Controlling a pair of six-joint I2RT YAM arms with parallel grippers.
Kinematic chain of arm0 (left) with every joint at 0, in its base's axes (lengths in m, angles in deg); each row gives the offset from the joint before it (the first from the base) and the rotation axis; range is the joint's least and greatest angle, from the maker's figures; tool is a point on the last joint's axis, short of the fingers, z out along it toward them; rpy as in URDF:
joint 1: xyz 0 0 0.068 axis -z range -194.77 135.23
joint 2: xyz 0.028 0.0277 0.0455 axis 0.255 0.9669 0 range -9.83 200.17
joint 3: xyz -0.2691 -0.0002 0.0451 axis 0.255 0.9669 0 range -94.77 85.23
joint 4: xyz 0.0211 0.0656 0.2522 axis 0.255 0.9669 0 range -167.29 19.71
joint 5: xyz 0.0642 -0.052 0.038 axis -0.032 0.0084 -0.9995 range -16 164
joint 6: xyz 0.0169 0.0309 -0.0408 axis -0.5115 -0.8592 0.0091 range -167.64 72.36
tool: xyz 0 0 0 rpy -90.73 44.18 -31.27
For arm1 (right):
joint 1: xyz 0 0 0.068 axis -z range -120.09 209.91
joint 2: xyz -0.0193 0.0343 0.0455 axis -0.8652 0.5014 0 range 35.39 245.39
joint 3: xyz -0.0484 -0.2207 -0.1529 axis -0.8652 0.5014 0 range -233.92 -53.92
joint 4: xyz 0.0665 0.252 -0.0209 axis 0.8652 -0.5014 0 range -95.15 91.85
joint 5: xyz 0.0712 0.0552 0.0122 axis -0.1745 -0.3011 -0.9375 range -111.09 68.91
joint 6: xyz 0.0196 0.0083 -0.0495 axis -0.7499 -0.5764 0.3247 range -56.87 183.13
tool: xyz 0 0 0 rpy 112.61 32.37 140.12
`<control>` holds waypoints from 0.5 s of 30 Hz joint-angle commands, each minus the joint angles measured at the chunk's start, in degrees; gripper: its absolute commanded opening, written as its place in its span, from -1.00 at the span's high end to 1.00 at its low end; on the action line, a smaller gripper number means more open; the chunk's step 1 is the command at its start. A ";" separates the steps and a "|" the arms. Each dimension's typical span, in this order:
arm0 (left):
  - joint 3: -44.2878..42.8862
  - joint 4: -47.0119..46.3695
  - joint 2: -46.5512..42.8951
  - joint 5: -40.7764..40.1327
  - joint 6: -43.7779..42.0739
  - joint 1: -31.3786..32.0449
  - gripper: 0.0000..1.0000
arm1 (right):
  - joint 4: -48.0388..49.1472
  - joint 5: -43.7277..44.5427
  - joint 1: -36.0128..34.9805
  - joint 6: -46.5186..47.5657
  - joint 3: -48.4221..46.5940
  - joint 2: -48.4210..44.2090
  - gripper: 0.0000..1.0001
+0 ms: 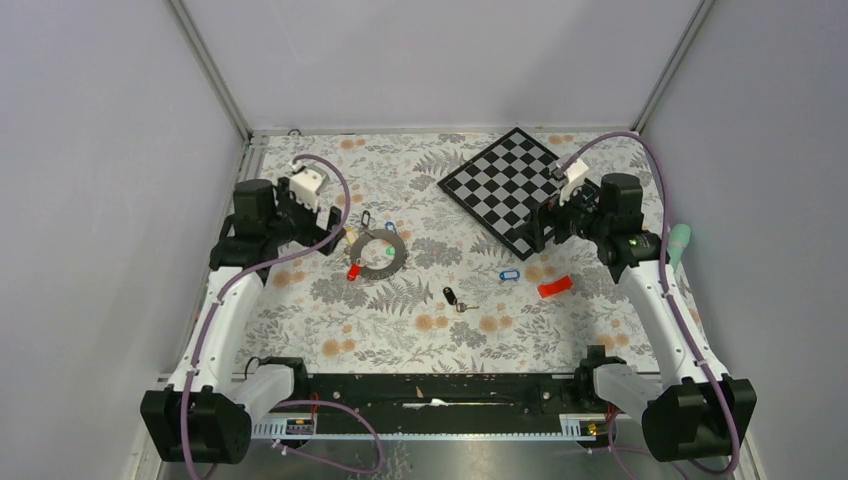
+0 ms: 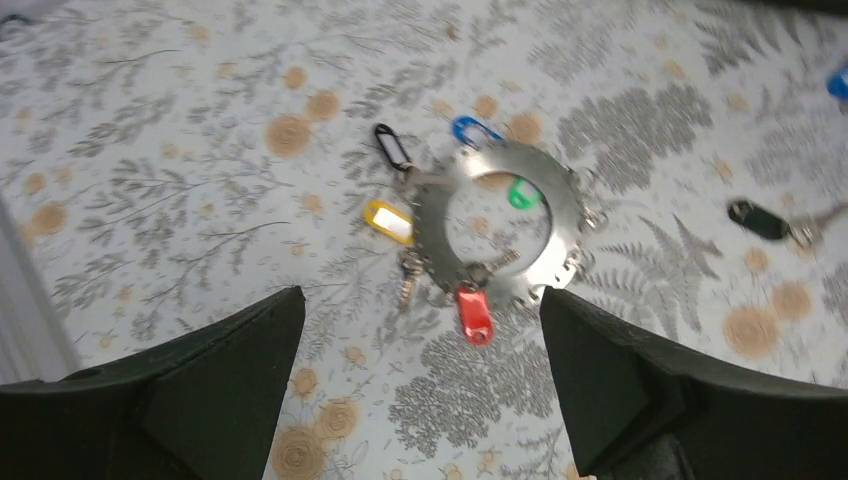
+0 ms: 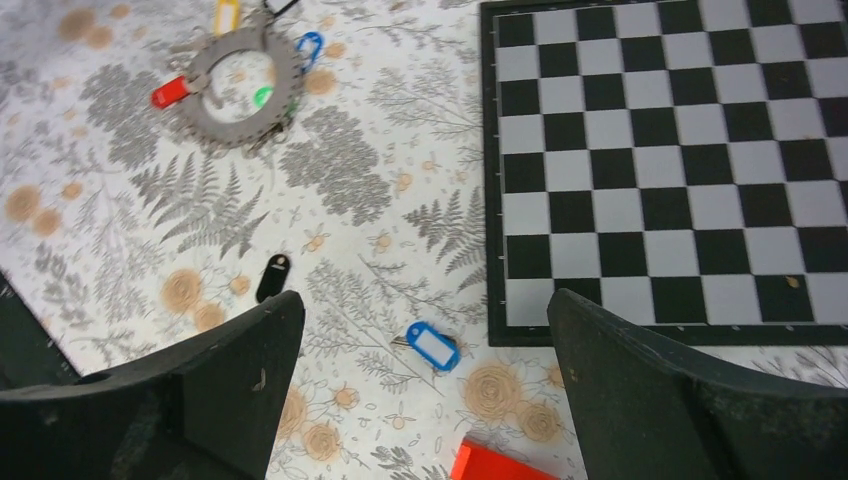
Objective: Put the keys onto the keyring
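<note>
The grey keyring (image 2: 500,225) lies flat on the floral cloth, left of centre (image 1: 380,250). Round its rim lie keys with red (image 2: 474,313), yellow (image 2: 389,221), black (image 2: 393,147) and blue (image 2: 475,130) tags; a green tag (image 2: 522,193) shows inside its hole. Two keys lie loose: a blue-tagged key (image 3: 433,346) and a black-tagged key (image 3: 272,277), both right of the ring. My left gripper (image 2: 420,300) hovers open just beside the ring, nothing between its fingers. My right gripper (image 3: 425,300) hangs open above the near corner of the chequered board, empty.
A black-and-white chequered board (image 1: 510,188) lies tilted at the back right, close to the right gripper (image 1: 540,232). A plain red block (image 1: 554,287) rests just to the right of the loose blue-tagged key (image 1: 509,275). Walls close in the table on three sides.
</note>
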 commanded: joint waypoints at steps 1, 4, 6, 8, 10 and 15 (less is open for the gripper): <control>1.13 8.42 -0.36 3.28 -11.44 5.69 -0.98 | -0.41 -7.49 -1.93 2.62 1.02 0.70 -0.97; 3.28 6.33 1.03 -1.33 -13.29 12.64 -0.98 | -1.79 -2.17 -7.09 6.47 1.57 2.09 -0.97; 4.42 3.68 2.49 -2.03 -13.53 15.44 -0.98 | -3.03 1.89 -11.34 9.41 1.80 2.71 -0.97; 5.21 0.64 4.39 -1.66 -12.61 17.34 -0.98 | -3.03 2.85 -13.87 10.50 2.52 3.40 -0.97; 5.70 -1.81 6.54 -0.45 -11.02 18.53 -0.98 | -2.74 2.29 -15.42 10.63 3.30 4.72 -0.97; 9.08 -6.09 10.26 2.25 -11.42 19.97 -0.95 | -0.13 0.90 -18.28 10.22 6.32 7.45 -0.97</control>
